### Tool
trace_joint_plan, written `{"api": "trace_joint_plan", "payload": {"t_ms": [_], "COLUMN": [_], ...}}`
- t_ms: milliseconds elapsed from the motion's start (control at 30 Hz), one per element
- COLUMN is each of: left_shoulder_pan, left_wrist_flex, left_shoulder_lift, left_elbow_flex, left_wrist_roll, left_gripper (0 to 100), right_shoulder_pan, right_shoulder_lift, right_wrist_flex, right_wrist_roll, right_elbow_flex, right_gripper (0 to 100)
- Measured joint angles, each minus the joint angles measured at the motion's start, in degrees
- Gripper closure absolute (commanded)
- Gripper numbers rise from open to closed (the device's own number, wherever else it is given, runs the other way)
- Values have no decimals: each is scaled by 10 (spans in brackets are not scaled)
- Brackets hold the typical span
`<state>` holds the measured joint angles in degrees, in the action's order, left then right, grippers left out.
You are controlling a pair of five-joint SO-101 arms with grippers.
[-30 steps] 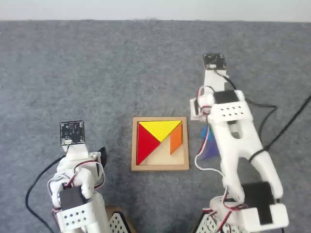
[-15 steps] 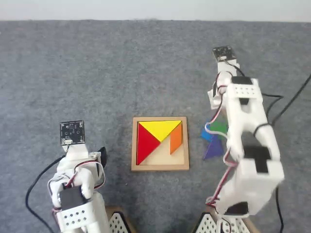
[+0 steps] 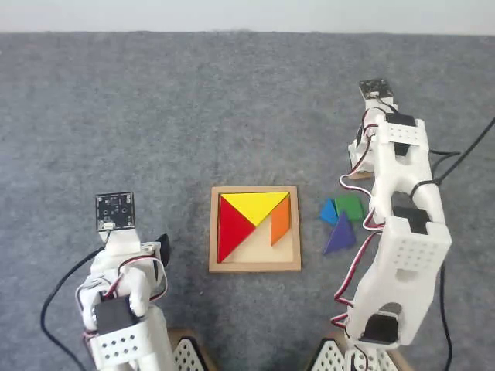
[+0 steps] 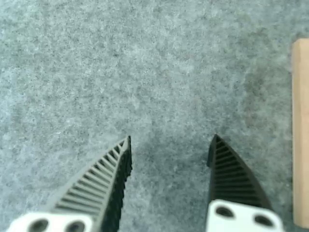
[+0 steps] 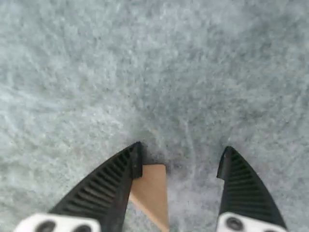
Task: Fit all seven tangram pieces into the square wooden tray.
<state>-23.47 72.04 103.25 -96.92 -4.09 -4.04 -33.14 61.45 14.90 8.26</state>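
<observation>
The square wooden tray (image 3: 255, 265) lies mid-table holding a red triangle (image 3: 232, 226), a yellow triangle (image 3: 254, 205) and an orange parallelogram (image 3: 280, 219). Just right of it on the carpet lie a blue triangle (image 3: 329, 212), a green square (image 3: 350, 207) and a purple triangle (image 3: 340, 235). My right gripper (image 5: 182, 148) is open beyond these pieces, low over the carpet, with a tan wooden piece (image 5: 150, 193) lying against one finger (image 5: 118, 181). My left gripper (image 4: 171, 140) is open over bare carpet left of the tray, whose edge (image 4: 300, 130) shows beside it.
Grey carpet covers the table. The right arm (image 3: 402, 232) stretches along the right side, close to the loose pieces. The left arm (image 3: 120, 301) sits folded at the near left. Open carpet lies behind and left of the tray.
The right arm swung to the right and farther from the tray, uncovering the blue, green and purple pieces. The left arm stayed still.
</observation>
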Motion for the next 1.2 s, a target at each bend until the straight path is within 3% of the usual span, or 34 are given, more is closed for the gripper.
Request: {"api": "trace_joint_plan", "payload": {"t_ms": [233,467,700,1067,1200], "left_shoulder_pan": [0,0,0,0,0], "left_wrist_flex": [0,0,0,0,0], "left_shoulder_lift": [0,0,0,0,0], "left_elbow_flex": [0,0,0,0,0], "left_wrist_roll": [0,0,0,0,0], "left_gripper": [755,755,755,755,755], "right_shoulder_pan": [12,21,58,33,18], "right_shoulder_lift": [0,28,98,97,64], "right_wrist_flex": [29,70,87,-8,-4], "right_wrist_roll": [26,31,49,33,28], "right_elbow_flex": [1,6,-48,-137,-114], "right_gripper": [827,749,749,752,838]}}
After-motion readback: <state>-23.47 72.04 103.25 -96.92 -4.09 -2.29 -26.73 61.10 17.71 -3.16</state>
